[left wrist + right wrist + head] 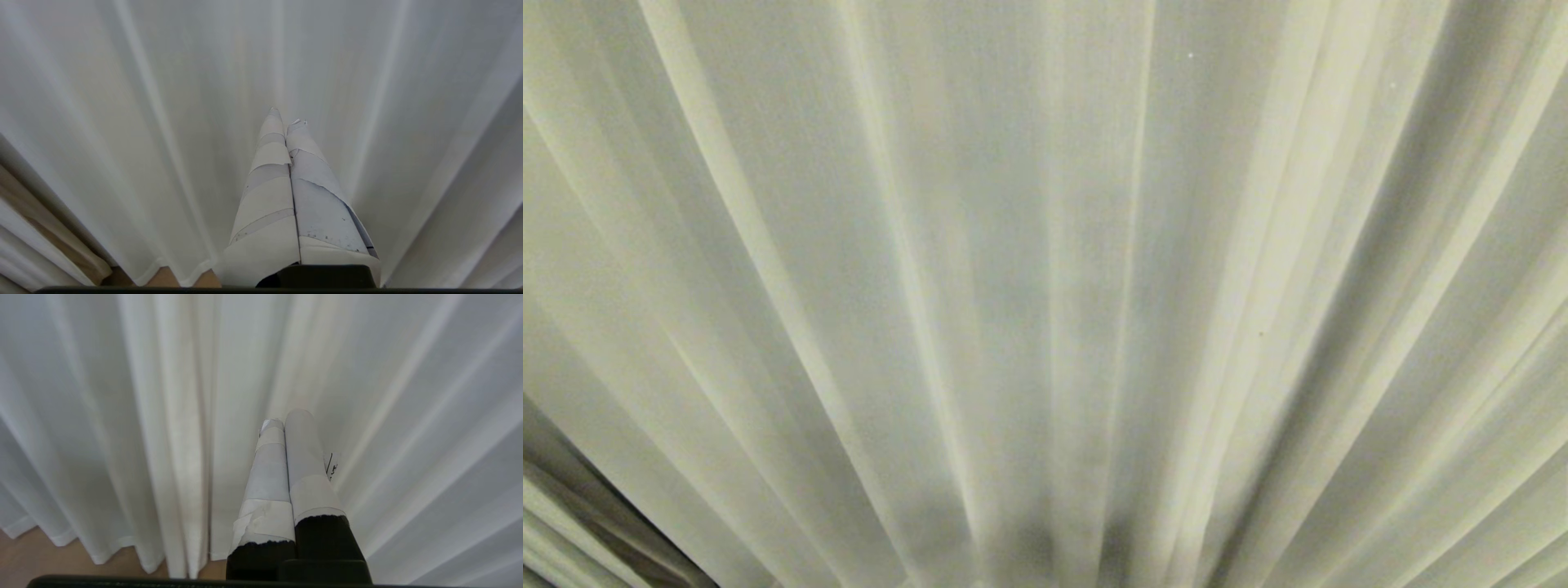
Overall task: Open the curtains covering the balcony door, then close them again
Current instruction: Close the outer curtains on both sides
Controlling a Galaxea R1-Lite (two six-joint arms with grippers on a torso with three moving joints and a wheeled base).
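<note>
Filling the whole head view, the curtains [1045,269] hang drawn across, pale cream fabric falling in long pleats, so nothing behind them shows. Only a small dark gap appears at the lower left corner of that view, too small to tell what it is.

The left gripper [286,118] points at the cloth with its two tape-wrapped fingers [269,192] pressed together, clenched on nothing; whether the tips touch the fabric I cannot tell. Below it the curtain hem ends just above a strip of brown floor [163,277].

The right gripper [284,418] is likewise pinched closed and empty, its white-wrapped fingers [306,457] close before the pleats, beside a vertical seam where two fabric edges meet [204,457]. The hem there hangs just over the wooden floor.
</note>
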